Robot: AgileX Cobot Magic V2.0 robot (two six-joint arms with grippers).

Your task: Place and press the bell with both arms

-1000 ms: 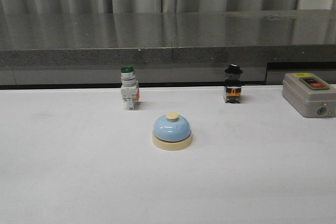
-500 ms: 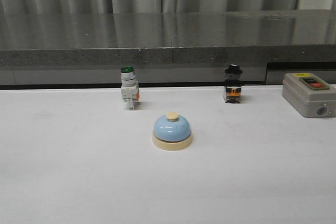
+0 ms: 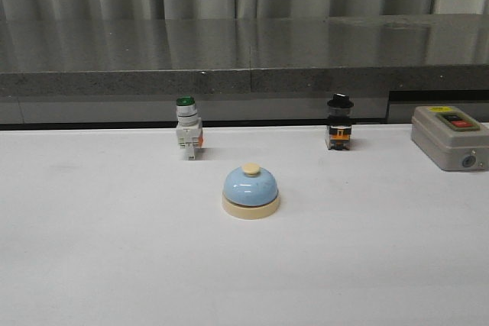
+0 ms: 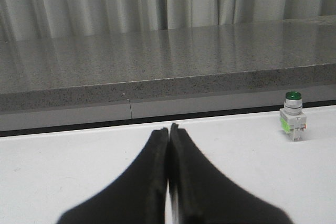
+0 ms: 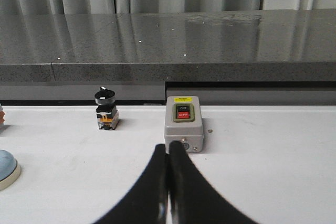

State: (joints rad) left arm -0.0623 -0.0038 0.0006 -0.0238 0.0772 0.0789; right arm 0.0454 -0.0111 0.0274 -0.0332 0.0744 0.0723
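Note:
The light-blue bell (image 3: 250, 192), with its cream base and cream button, stands upright in the middle of the white table (image 3: 92, 250). Its edge also shows in the right wrist view as the bell (image 5: 6, 166). Neither arm appears in the front view. My left gripper (image 4: 168, 128) is shut with nothing between its fingers, well above bare table, and the bell does not show in its view. My right gripper (image 5: 168, 146) is shut and empty too, pointing at the grey box.
A white switch with a green cap (image 3: 187, 129) stands behind the bell to the left, also seen as the green-capped switch (image 4: 292, 124). A black selector switch (image 3: 339, 123) and a grey box with red and black buttons (image 3: 451, 137) stand at the back right. A dark stone ledge (image 3: 244, 66) runs behind.

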